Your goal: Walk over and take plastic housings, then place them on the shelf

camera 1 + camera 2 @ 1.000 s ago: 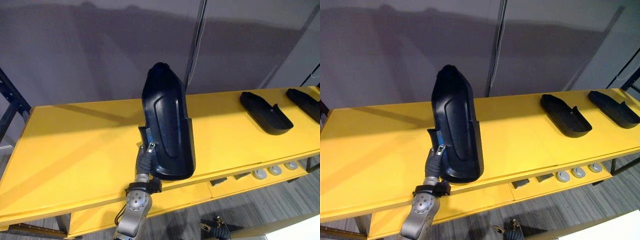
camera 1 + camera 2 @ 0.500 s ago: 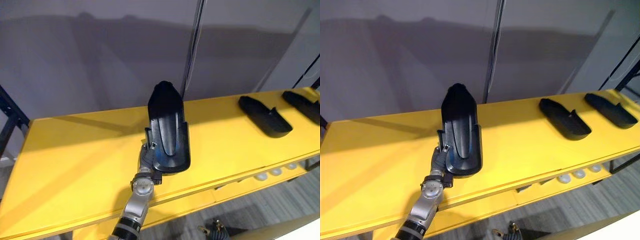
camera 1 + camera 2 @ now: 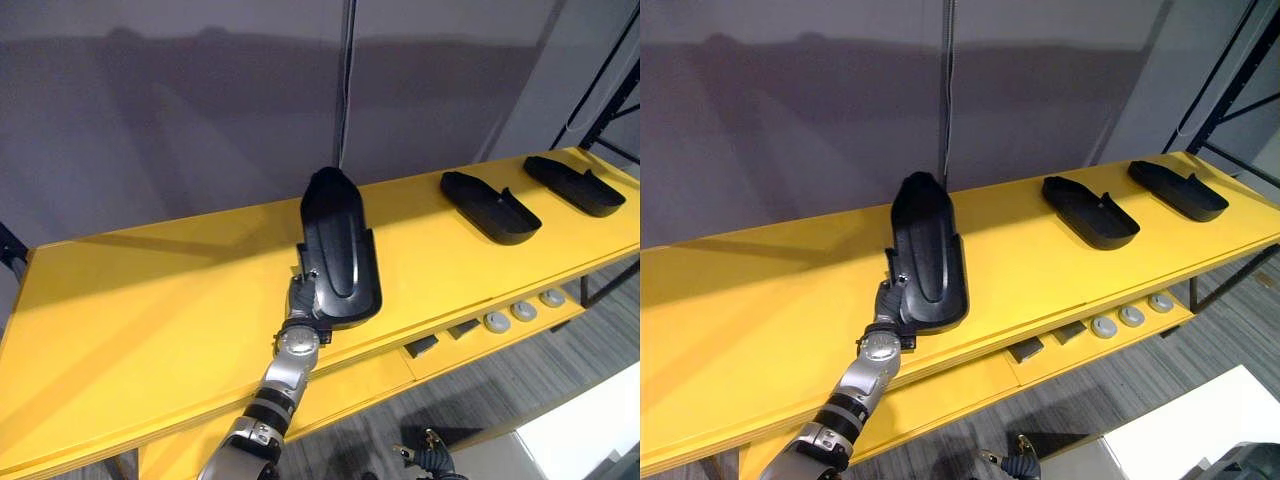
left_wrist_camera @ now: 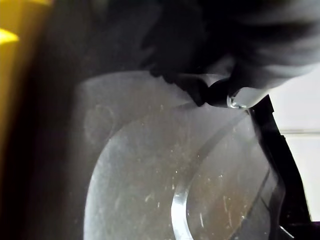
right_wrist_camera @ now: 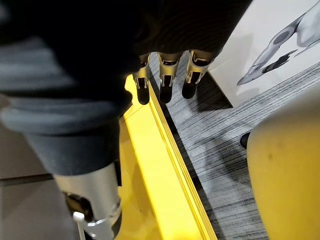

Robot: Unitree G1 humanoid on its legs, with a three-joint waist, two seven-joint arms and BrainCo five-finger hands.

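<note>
Left hand [image 3: 300, 297] seemingly pinches housing [image 3: 338, 250] at its near end, just inside shelf [image 3: 150, 300] edge; open shelf spreads left of the hand.

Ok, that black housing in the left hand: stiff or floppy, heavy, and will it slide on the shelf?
Probably stiff: the black housing holds its moulded shape while the left hand grips just one end. Likely light, for the same reason. Its glossy shell may slide on the smooth yellow shelf.
</note>
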